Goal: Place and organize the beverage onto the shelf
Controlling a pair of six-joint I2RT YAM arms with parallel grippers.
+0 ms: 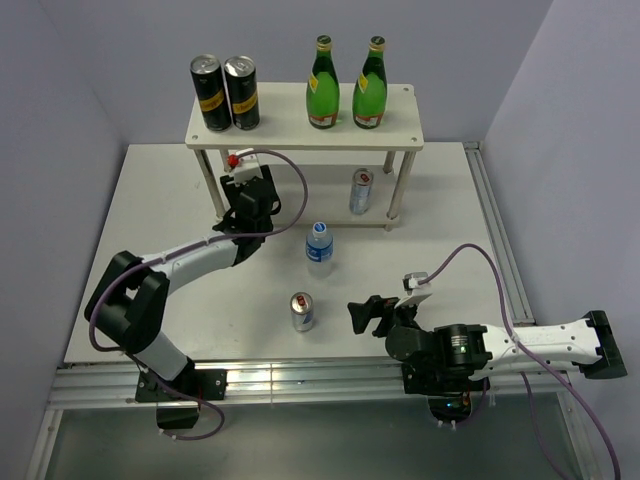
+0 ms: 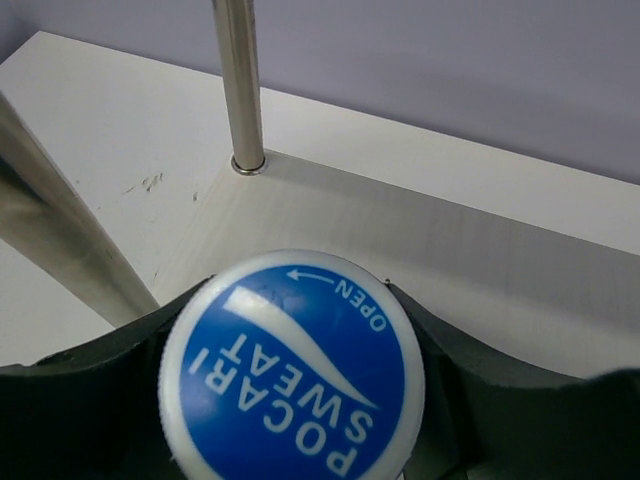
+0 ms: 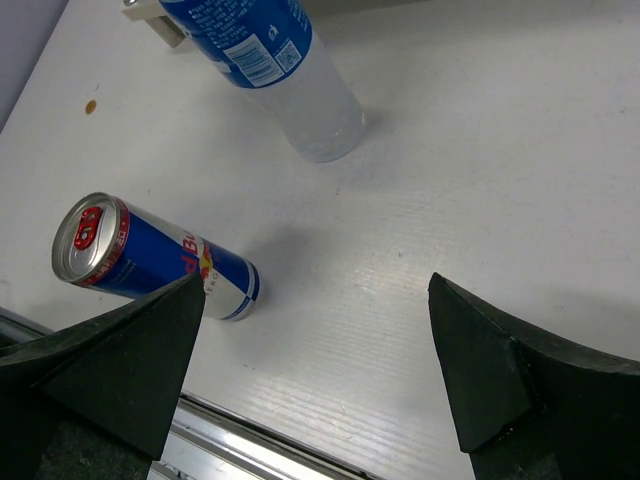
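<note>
The left claw (image 1: 247, 190) grips an upright water bottle (image 2: 290, 365) at the shelf's (image 1: 290, 125) lower tier; the right claw (image 1: 365, 312) gapes, can (image 1: 301, 311) just left.

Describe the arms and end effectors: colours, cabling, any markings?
Both match: the left arm and right arm have white link shells with black joints and black bases. A purple cable loops along each to the wrist. The left end effector and right end effector are black, with broad wedge-shaped fingers. No readable markings.

Gap on shelf (image 1: 290, 112) between black cans (image 1: 212, 95) and green bottles (image 1: 322, 95), leg (image 2: 240, 90) beyond left pincer (image 2: 292, 345)
</note>
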